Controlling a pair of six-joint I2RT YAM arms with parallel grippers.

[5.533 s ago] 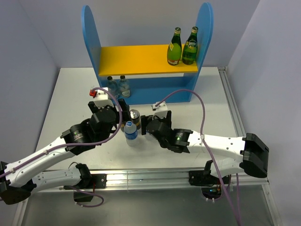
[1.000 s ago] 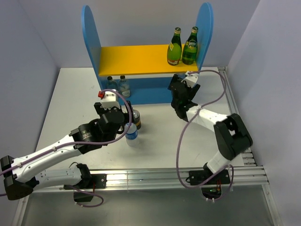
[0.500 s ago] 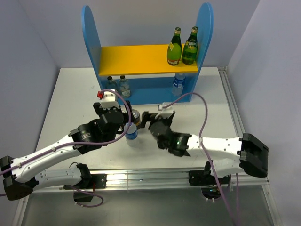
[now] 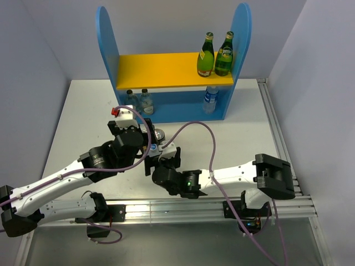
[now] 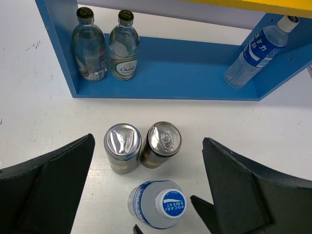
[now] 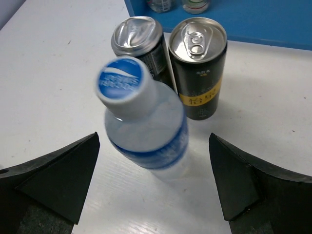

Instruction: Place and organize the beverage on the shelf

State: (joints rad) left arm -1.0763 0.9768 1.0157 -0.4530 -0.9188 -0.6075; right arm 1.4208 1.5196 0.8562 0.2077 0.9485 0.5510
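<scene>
While green bottles stand paired on the shelf's top board, sorted by kind, one water bottle and two cans stand on the counter, right claw wide astride the bottle, probably to take it; left claw wide, empty.

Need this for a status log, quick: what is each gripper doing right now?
Left gripper: open, holding nothing.
Right gripper: open, straddling the water bottle, not gripping it.
</scene>
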